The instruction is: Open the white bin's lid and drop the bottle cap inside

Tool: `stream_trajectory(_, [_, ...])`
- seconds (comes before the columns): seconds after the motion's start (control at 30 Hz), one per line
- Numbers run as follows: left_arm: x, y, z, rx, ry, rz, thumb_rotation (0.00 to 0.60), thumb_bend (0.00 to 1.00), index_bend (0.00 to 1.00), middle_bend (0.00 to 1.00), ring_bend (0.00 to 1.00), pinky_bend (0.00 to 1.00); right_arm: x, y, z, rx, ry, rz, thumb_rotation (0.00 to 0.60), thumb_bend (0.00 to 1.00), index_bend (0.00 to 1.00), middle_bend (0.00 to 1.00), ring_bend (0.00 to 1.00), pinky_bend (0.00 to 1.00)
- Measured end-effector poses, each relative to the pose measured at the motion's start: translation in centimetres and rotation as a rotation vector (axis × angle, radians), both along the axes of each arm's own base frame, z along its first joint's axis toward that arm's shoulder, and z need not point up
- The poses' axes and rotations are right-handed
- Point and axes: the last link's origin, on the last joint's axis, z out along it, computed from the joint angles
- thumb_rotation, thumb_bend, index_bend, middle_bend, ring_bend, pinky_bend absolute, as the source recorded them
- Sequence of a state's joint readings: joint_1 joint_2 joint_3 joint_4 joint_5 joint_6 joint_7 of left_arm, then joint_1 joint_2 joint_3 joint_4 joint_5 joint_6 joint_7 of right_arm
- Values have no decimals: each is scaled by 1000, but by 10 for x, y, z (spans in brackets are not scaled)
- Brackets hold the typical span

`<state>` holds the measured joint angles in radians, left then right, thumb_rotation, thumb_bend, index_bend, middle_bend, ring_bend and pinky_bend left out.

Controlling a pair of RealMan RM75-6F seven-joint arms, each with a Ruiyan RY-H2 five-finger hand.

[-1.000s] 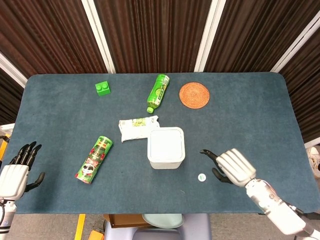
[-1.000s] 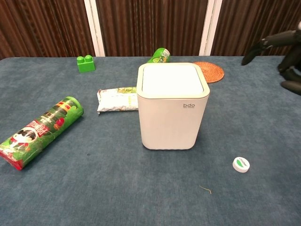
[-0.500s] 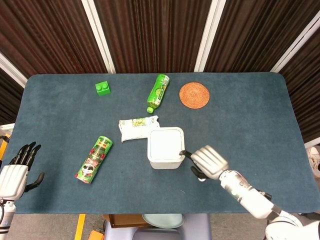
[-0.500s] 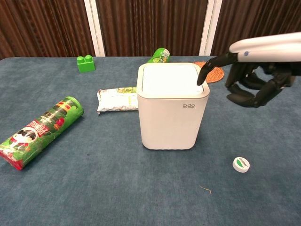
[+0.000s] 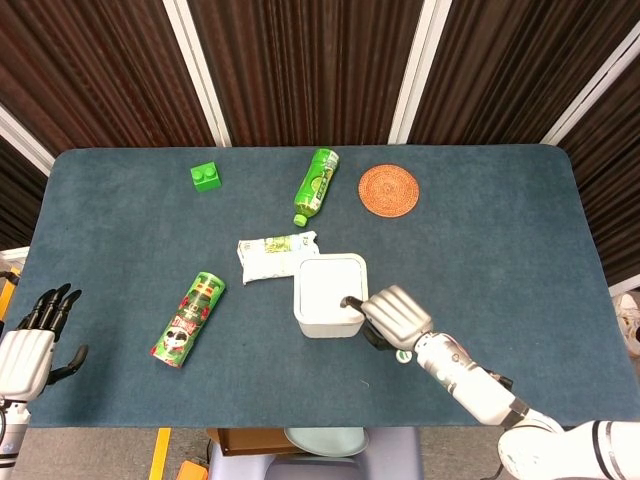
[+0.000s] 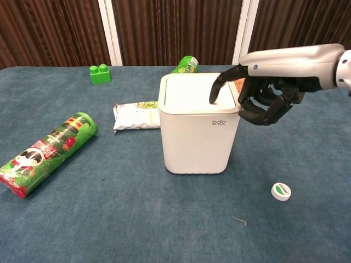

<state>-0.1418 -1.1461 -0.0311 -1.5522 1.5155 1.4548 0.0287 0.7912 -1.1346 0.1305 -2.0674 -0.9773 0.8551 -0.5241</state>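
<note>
The white bin (image 5: 330,296) (image 6: 199,131) stands upright mid-table with its lid down. My right hand (image 5: 395,316) (image 6: 269,96) hovers at the bin's right side. One outstretched finger (image 6: 214,94) presses on the lid near its front right corner, and the other fingers are curled in, holding nothing. The white bottle cap (image 6: 281,191) lies on the cloth to the right of the bin and nearer the front edge, below that hand. My left hand (image 5: 28,345) is off the table's left front corner with its fingers spread and empty; it is absent from the chest view.
A Pringles can (image 5: 188,320) lies left of the bin. A snack packet (image 5: 275,255) touches the bin's far left. Further back are a green bottle (image 5: 316,185), a green brick (image 5: 205,176) and a woven coaster (image 5: 388,190).
My right hand swept left from the table's right side to the bin, and its outstretched finger came down onto the lid. The bin shifted slightly left. The left hand stayed put.
</note>
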Motion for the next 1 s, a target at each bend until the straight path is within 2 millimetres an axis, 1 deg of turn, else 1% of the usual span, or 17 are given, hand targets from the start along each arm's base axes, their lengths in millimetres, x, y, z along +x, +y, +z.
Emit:
stream_trajectory(0.17, [0,0,1,2,-4,-2,600,369,76,23,23,307,-2,1,0,-1,3,-3,600,600,361,851,877,823])
stream_trajectory(0.3, [0,0,0,0,-4,-2,600,369,78,23,23,307,-1,2,8,-29,-10,3,600,600,360,850,877,823])
stream_trajectory(0.47, [0,0,-1,-4,0,-1,600,368,78,23,23,310,-2,7,28,-112,-41,25,600,601,356,850,877,823])
stream_trajectory(0.6, [1,0,-2,-8,5,0,600,370,78,23,24,310,-12,19,47,-182,-57,39,600,600,353,850,877,824])
stream_trajectory(0.7, [1,0,-3,-12,10,0,600,369,79,23,24,311,-27,34,58,-200,-57,32,600,600,353,850,879,825])
stream_trajectory(0.83, [1,0,-4,-12,13,2,600,370,82,23,25,311,-56,55,64,-188,-33,5,600,600,353,851,881,827])
stream_trajectory(0.87, [1,0,-4,-12,13,3,600,371,83,22,25,311,-66,59,65,-189,-19,-6,600,600,355,852,882,828])
stream_trajectory(1.0, [1,0,-3,-8,12,8,600,371,86,22,25,311,-101,66,69,-206,18,-49,600,584,369,859,888,830])
